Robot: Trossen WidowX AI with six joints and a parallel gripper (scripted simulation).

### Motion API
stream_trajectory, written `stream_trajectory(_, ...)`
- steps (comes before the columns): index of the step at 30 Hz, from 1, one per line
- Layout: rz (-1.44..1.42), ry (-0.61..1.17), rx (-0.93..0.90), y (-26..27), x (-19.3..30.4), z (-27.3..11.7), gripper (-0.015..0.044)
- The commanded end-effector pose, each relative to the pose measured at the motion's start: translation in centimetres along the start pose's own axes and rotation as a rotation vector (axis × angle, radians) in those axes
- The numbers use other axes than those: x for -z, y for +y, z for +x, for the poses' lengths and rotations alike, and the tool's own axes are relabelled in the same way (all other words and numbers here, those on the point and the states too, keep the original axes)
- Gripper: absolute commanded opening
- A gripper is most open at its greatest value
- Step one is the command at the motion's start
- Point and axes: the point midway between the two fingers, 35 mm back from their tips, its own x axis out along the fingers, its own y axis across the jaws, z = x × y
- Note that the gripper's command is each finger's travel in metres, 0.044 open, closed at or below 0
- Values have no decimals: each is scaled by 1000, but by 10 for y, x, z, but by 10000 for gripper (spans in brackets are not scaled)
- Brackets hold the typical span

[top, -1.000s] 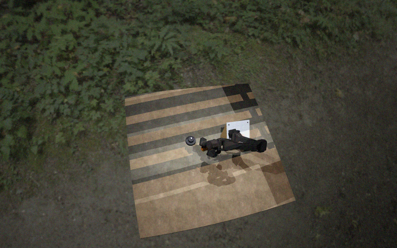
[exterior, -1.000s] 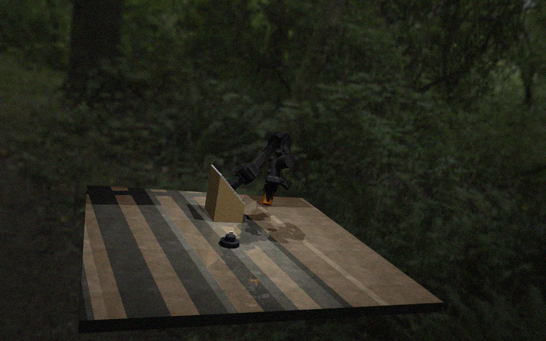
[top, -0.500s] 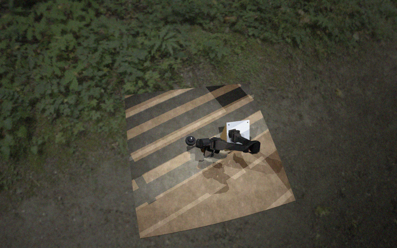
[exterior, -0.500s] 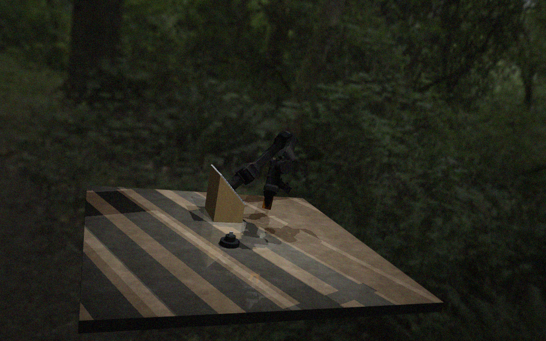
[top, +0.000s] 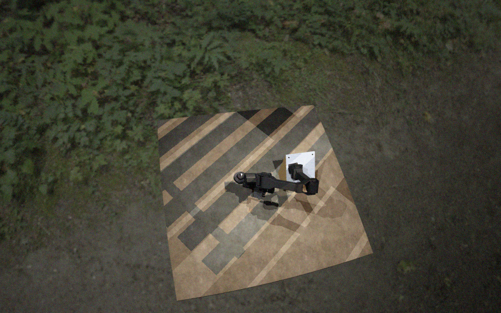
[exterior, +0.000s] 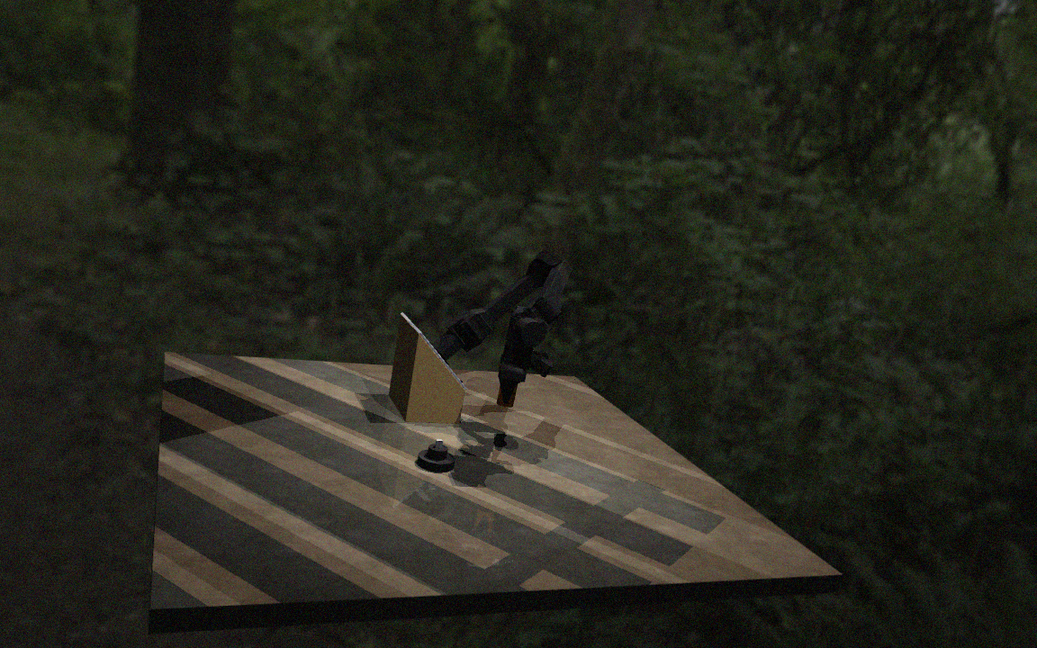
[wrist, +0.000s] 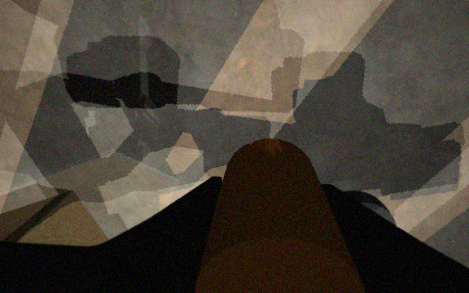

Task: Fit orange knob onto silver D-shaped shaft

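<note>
- the gripper (top: 259, 193) (exterior: 506, 391) (wrist: 269, 190) has its jaws closed on the orange knob (exterior: 501, 400) (wrist: 273, 212), one finger on each side.
- the knob hangs above the table (top: 302, 253) (exterior: 329, 516), off to the side of the round pedestal (top: 238, 178) (exterior: 435, 463) (wrist: 381, 212); from above i can't make it out under the arm.
- the silver shaft (exterior: 439, 442) stands bare on the pedestal, so the fitting isn't done.
- i'd guess the knob is light and stiff, no give in it, and not fragile. a smooth round side might slip or turn between the pads if i press crooked.
- i'd keep hold of it by opposite sides, high enough that the fingertips stay clear of the pedestal on the way down.
- i can't see the hole underneath or which way its flat faces; nor can i read the shaft's flat from here.
- next, i think, i need to find that flat, bring the knob over the shaft and turn to match before pushing. forced early, it would likely jam or twist in my grip.
</note>
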Motion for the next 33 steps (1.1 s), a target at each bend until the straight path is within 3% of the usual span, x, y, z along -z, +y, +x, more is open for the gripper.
stream_trajectory(1, -8, -9, -12, -4, -3, 8, 0)
stream_trajectory(27, -10, -33, -57, -11, -7, 129, 0)
stream_trajectory(33, -9, -35, -60, -10, -7, 135, 0)
